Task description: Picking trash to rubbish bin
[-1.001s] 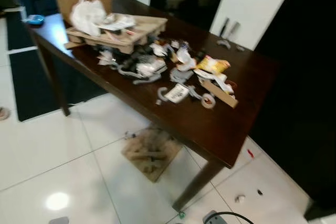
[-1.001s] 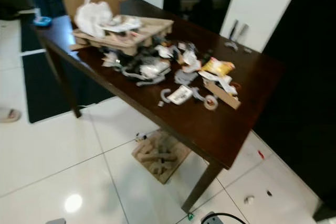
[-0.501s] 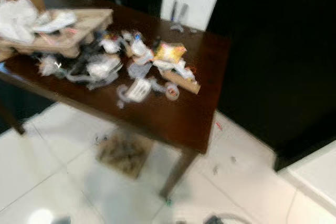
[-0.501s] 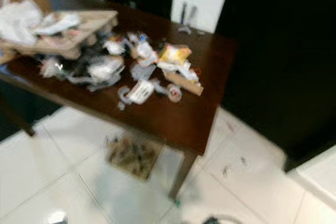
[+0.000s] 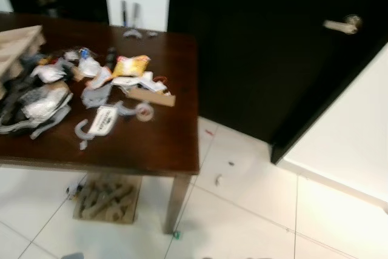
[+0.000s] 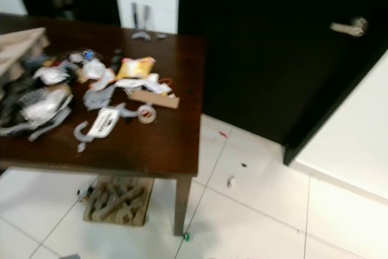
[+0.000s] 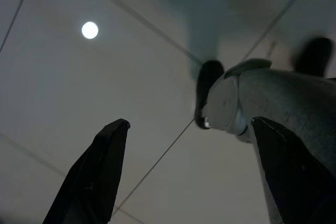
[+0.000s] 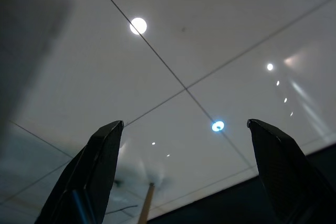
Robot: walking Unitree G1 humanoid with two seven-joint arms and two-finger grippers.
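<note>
A dark wooden table [image 5: 154, 144] carries a heap of trash [image 5: 73, 89]: a yellow snack packet [image 5: 131, 65], a strip of cardboard [image 5: 150, 96], a roll of tape [image 5: 143, 111], a white label [image 5: 103, 120] and crumpled grey and white wrappers [image 5: 36, 104]. Small scraps [image 5: 218, 179] lie on the white tiled floor to the table's right. My left gripper [image 7: 189, 182] hangs open over the tiles beside my own leg [image 7: 273, 98]. My right gripper [image 8: 184, 177] hangs open over bare tiles as well.
A cardboard tray [image 5: 106, 198] lies on the floor under the table. A black door [image 5: 267, 53] with a silver handle [image 5: 342, 24] stands to the right, a white wall [image 5: 348, 137] beyond it. A wooden pallet corner [image 5: 18, 43] sits at the table's left.
The camera has swung to the right: the table and trash have slid to the left of the picture, and the black door and white wall have come into view.
</note>
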